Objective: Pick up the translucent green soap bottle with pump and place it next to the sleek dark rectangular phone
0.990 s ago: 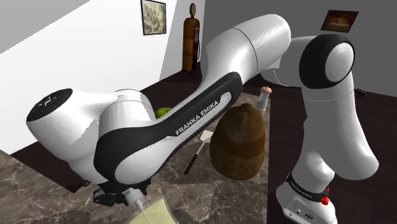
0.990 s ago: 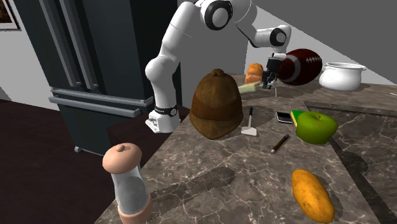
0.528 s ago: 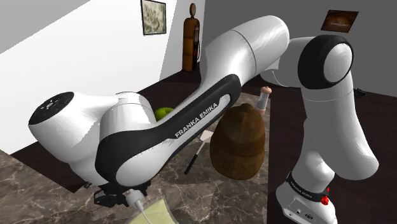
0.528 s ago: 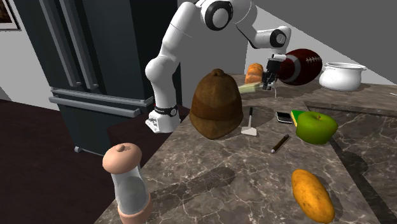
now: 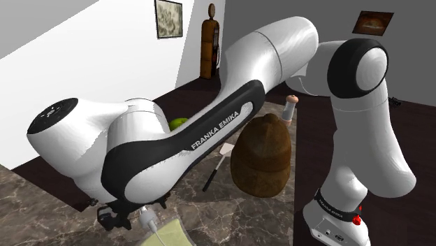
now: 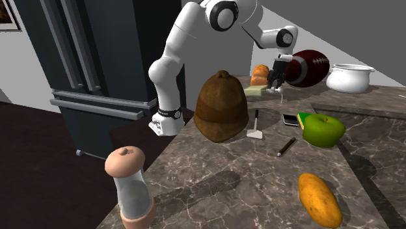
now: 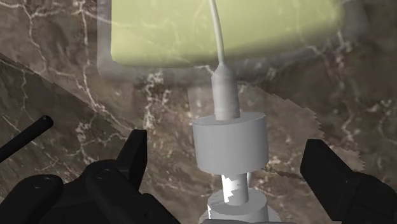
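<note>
The translucent pale-green soap bottle (image 7: 222,32) lies on the marble counter, its white pump collar (image 7: 228,146) between my fingers. My black gripper (image 7: 228,156) is open; both fingers stand clear of the pump on either side. In the shoulder view the bottle (image 5: 169,235) is at the bottom edge with the gripper (image 5: 129,216) just over its pump end. In the second exterior view the gripper (image 6: 276,83) hangs over the bottle (image 6: 256,90) at the counter's far end. The dark phone (image 6: 290,118) lies nearer, beside a green apple (image 6: 322,129).
In the second exterior view a brown hat (image 6: 221,107) and a spatula (image 6: 256,127) lie left of the phone, and a dark pen (image 6: 286,146) in front of it. A football (image 6: 312,68) and a white pot (image 6: 349,77) stand behind. A potato (image 6: 319,198) and a grinder (image 6: 130,185) are near the front.
The fingers, shut on the pump half a second ago, now stand apart from it. The bottle now lies flat on the counter.
</note>
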You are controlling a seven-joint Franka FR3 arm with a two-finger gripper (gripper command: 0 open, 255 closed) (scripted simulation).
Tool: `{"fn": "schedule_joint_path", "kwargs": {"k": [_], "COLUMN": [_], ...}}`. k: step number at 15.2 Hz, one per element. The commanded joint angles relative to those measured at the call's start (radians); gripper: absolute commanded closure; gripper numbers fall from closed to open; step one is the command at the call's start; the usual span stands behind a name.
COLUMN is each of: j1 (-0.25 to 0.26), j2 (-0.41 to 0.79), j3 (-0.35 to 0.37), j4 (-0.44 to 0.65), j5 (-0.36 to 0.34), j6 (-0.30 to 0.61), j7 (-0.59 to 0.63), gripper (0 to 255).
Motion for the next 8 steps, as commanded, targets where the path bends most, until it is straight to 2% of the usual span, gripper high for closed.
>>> {"fn": "schedule_joint_path", "kwargs": {"k": [1, 3, 8], "j1": [0.008, 0.021, 0.021], "j2": [-0.004, -0.002, -0.002], "j3": [0.004, 0.007, 0.007], "j4": [0.047, 0.110, 0.110], "j5": [0.007, 0.011, 0.011], "j6": [-0.049, -0.109, -0.109], "j7": [-0.007, -0.014, -0.014], "gripper": [0, 0, 0]}}
